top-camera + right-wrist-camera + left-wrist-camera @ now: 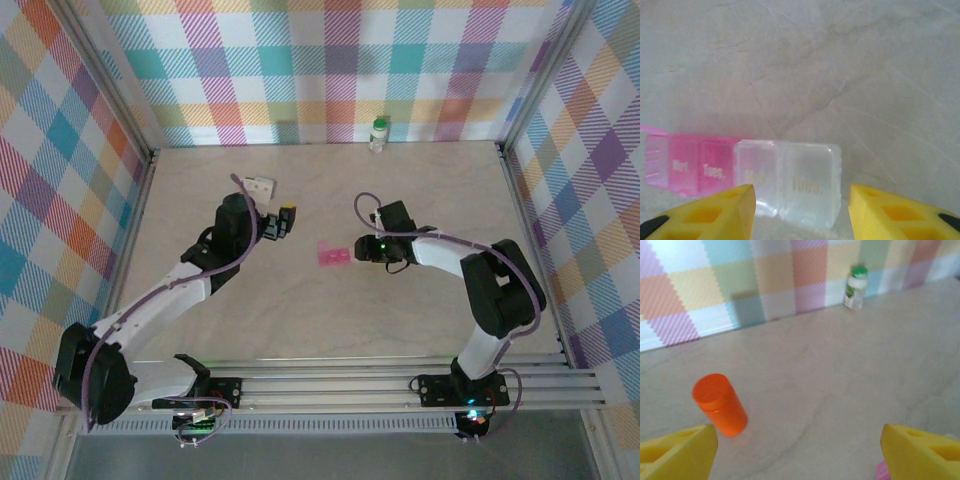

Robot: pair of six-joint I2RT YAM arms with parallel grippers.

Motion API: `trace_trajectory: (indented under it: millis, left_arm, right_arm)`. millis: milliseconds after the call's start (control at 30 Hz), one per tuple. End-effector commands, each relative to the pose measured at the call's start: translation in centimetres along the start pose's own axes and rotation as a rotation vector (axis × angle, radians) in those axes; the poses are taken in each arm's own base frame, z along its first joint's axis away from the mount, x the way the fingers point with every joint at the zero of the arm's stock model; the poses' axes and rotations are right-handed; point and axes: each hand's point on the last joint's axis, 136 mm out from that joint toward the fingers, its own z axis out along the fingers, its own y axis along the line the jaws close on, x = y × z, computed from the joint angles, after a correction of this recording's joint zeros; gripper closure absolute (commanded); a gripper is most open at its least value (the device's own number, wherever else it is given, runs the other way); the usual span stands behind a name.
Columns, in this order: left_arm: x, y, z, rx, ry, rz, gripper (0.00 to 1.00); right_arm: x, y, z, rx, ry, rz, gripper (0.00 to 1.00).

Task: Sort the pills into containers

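An orange vial (720,404) stands on the table just ahead of my left gripper's left fingertip (690,445). My left gripper (799,440) is open wide over bare table, with nothing between its fingers. A white bottle with a green cap (855,287) stands against the back wall (379,133). A see-through strip container (745,175), pink at the left and clear at the right, lies flat in mid-table (333,254). My right gripper (801,200) is open and straddles the strip's clear end, with a gap at its right finger (900,215). The pills are out of view.
Checked walls close the table on three sides. The metal rail (400,385) with both arm bases runs along the near edge.
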Motion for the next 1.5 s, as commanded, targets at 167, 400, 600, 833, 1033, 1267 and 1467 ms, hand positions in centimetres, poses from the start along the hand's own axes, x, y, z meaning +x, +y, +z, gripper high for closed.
trace_trajectory:
  millis: [167,400,600,833,1033,1267,1467]
  left_arm:
    - [1.9,2.8,-3.6,-0.136,-0.002,-0.106,0.15]
    - [1.4,3.8,-6.5,-0.138,-0.089,-0.186,0.13]
    - [2.2,5.4,-7.9,-0.196,-0.157,-0.245,0.11]
    - [3.9,8.6,-5.1,-0.360,-0.092,-0.373,0.00]
    - [4.9,11.1,0.7,-0.478,0.063,-0.445,0.00]
    - [5.1,11.7,8.2,-0.486,0.212,-0.483,0.00]
    - [6.4,12.5,12.5,-0.536,0.366,-0.392,0.00]
  right_arm:
    - [-5.1,0.8,-6.3,0.084,-0.163,-0.080,0.42]
    - [-9.4,1.1,-10.4,0.180,-0.294,-0.159,0.36]
    - [-12.3,1.6,-12.0,0.227,-0.370,-0.239,0.32]
    - [-13.6,2.6,-12.4,0.218,-0.366,-0.269,0.31]
    - [-11.5,4.5,-13.3,0.063,-0.398,-0.274,0.30]
    - [-8.0,6.3,-14.3,-0.135,-0.501,-0.347,0.25]
    - [-4.5,7.0,-15.4,-0.273,-0.587,-0.389,0.18]
